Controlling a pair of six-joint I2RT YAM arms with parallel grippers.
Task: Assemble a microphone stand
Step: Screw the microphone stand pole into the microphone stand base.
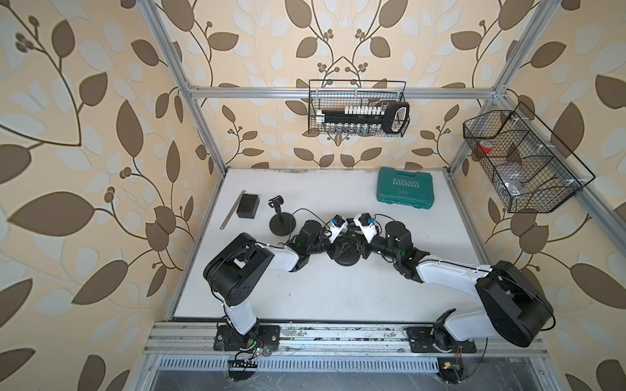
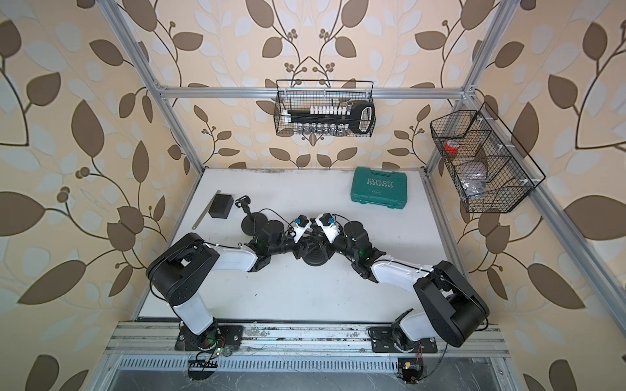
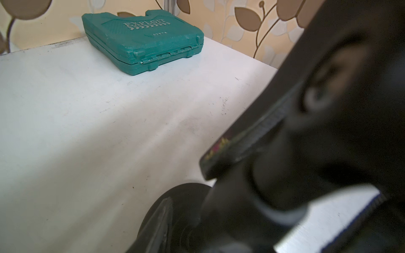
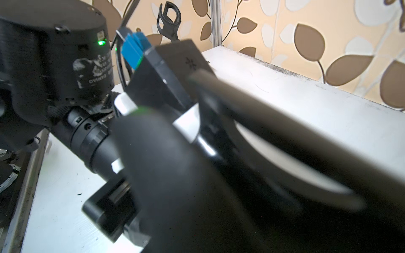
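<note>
A black round stand base (image 1: 346, 260) (image 2: 315, 260) lies mid-table, and both arms meet over it. My left gripper (image 1: 336, 250) comes at it from the left and my right gripper (image 1: 357, 248) from the right, both well above the base. Their fingertips are hidden in the dark cluster, so I cannot tell whether either is open or shut. The left wrist view shows the base's rim (image 3: 186, 197) very close and blurred. The right wrist view shows the left arm behind blurred black parts. A second stand (image 1: 282, 223), upright with a clip (image 1: 276, 202) (image 4: 168, 19), stands to the left.
A black box (image 1: 248, 205) and a metal ruler (image 1: 236, 207) lie at the back left. A green tool case (image 1: 403, 186) (image 3: 142, 39) sits at the back right. Wire baskets hang on the back wall (image 1: 357, 108) and the right wall (image 1: 521, 162).
</note>
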